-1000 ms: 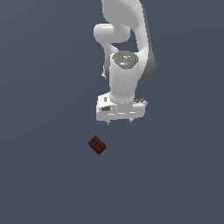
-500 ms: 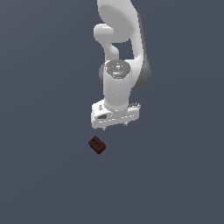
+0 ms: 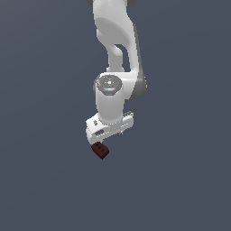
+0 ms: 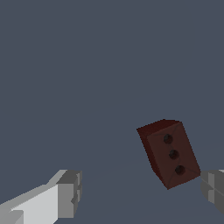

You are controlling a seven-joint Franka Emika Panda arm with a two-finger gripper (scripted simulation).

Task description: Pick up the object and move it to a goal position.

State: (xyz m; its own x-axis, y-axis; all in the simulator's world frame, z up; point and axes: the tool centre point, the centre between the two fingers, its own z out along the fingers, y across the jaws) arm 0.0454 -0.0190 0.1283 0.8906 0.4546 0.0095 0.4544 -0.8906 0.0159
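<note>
A small dark red-brown block (image 4: pixel 168 153) lies on a plain grey floor (image 3: pixel 45 180), with the robot's claw (image 4: pixel 140 194) hanging open over it.

In the wrist view the block, three round holes on one face, sits between the spread fingertips (image 4: pixel 70 192), close to one and possibly off-centre. It looks rigid and light; its flat long sides seem the best hold. In the exterior view it lies just beneath the white arm (image 3: pixel 113 54).

We're seeing a dark red-brown block (image 4: pixel 168 153) with three small dark round holes in a row on one face, a white arm (image 3: pixel 113 67) with grey fingertips (image 4: pixel 70 193), all against flat slate-blue floor (image 3: pixel 180 180).
</note>
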